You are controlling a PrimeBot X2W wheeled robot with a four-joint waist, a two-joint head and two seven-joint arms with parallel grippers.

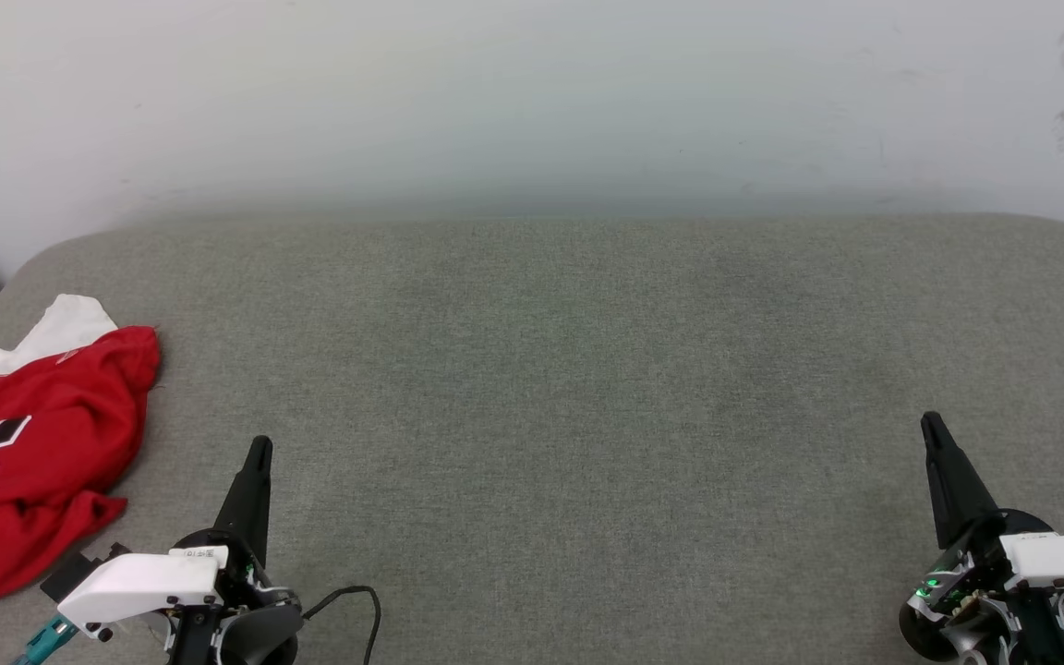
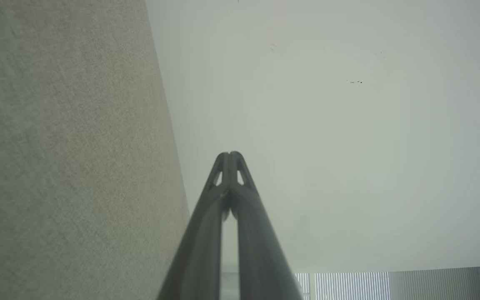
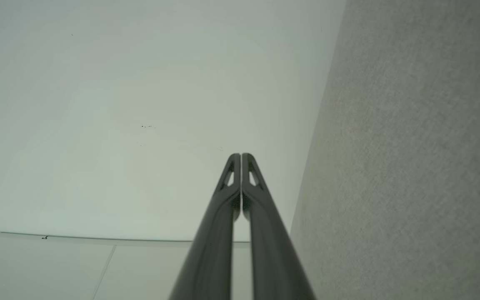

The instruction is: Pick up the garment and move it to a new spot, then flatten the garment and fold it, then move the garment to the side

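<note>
While both grippers — left (image 1: pixel 258 450), right (image 1: pixel 932 425) — wait with fingers together, the jersey (image 1: pixel 29 453) lies crumpled far left on the couch (image 1: pixel 587 388) — soft, light, floppy; pinch a raised fold.

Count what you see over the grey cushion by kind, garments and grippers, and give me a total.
Garments: 1, the crumpled red jersey shirt with white sleeve.
Grippers: 2, the dark two-fingered left gripper and right gripper, jaws shut.
Total: 3.

We see the garment (image 1: pixel 33 443) in red with a white sleeve and black, white-outlined characters. It lies on a grey woven surface (image 1: pixel 587 397). Behind stands a plain white wall (image 1: pixel 532 92).
</note>
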